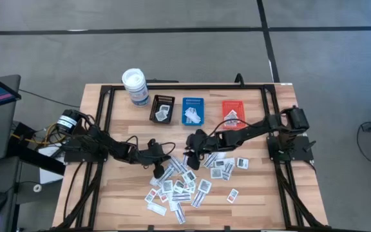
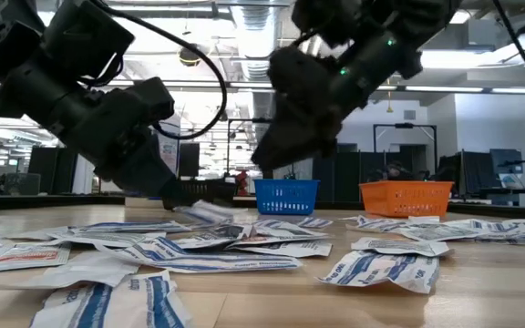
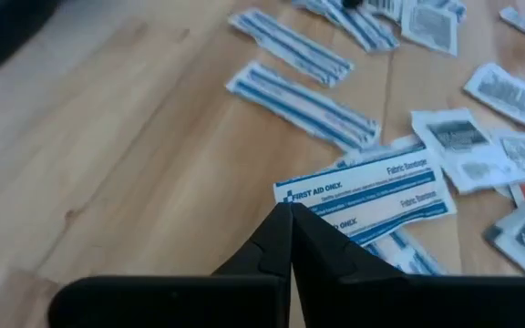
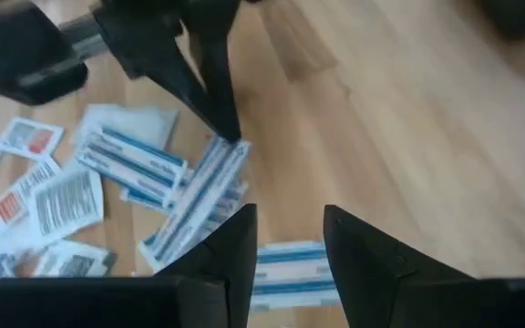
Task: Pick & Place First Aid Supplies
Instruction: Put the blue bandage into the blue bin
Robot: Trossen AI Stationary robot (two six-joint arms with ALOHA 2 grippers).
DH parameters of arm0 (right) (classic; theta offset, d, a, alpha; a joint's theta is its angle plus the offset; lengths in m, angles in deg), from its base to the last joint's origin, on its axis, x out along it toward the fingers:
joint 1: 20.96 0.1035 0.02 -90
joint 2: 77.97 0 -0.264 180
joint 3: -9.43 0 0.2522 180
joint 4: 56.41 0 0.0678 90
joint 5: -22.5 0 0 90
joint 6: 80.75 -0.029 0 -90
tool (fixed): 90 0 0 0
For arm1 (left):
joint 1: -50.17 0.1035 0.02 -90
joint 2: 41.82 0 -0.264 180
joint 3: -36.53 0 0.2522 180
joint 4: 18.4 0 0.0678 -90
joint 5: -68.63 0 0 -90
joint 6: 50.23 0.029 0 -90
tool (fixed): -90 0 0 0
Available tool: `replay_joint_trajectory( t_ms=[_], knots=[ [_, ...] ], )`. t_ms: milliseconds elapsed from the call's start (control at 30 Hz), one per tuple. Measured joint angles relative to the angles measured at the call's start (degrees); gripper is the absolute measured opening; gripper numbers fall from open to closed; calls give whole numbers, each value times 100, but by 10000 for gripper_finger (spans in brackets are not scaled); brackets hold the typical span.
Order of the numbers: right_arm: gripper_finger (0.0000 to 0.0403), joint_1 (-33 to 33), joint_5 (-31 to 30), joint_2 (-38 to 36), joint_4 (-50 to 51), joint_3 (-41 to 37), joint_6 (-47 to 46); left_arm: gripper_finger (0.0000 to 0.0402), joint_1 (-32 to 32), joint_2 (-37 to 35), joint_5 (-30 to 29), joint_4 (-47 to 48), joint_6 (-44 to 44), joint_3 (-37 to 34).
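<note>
Early going: a few packets sit in the black (image 1: 162, 109), blue (image 1: 192, 110) and orange trays (image 1: 232, 111), most packets (image 1: 179, 187) lie just below them; left gripper (image 3: 290, 211) pinches a fabric bandage packet (image 3: 368, 193), right gripper (image 4: 288, 228) hovers spread, empty.

Robotics lab or open-plan workshop: a pale slatted wooden table (image 1: 124, 193) is sitting on a grey concrete floor (image 1: 185, 55) marked with dark lines. Exposed ceiling ducts with strip lights (image 2: 244, 18) are hanging overhead, and dark monitors on desks (image 2: 509, 173) are lining the room beyond.
</note>
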Motion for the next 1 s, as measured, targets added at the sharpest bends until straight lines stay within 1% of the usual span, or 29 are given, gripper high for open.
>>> replay_joint_trajectory(
  t_ms=[67, 167, 300, 400, 533, 733, 1000],
  knots=[
    [122, -19, 205, 249, -437, 54, -195, 5, -4, -53, -189, -27, 102, 6],
    [122, -98, 585, 518, -818, 106, -481, 5, 7, -81, -301, -101, 293, 42],
    [122, -248, 891, 780, -1138, 137, -594, 5, 7, -117, -378, -143, 511, 71],
    [122, -347, 1124, 818, -1179, 137, -599, 5, 7, -129, -391, -167, 580, 71],
    [122, -369, 1149, 813, -1283, 144, -598, 5, 11, -129, -455, -166, 581, 73],
    [122, -365, 1325, 794, -1274, 144, -597, 5, 11, -129, -799, -302, 870, 73],
    [116, -367, 1323, 794, -1295, 144, -506, 5, 11, -131, -877, -932, 1357, 76]
  ],
)
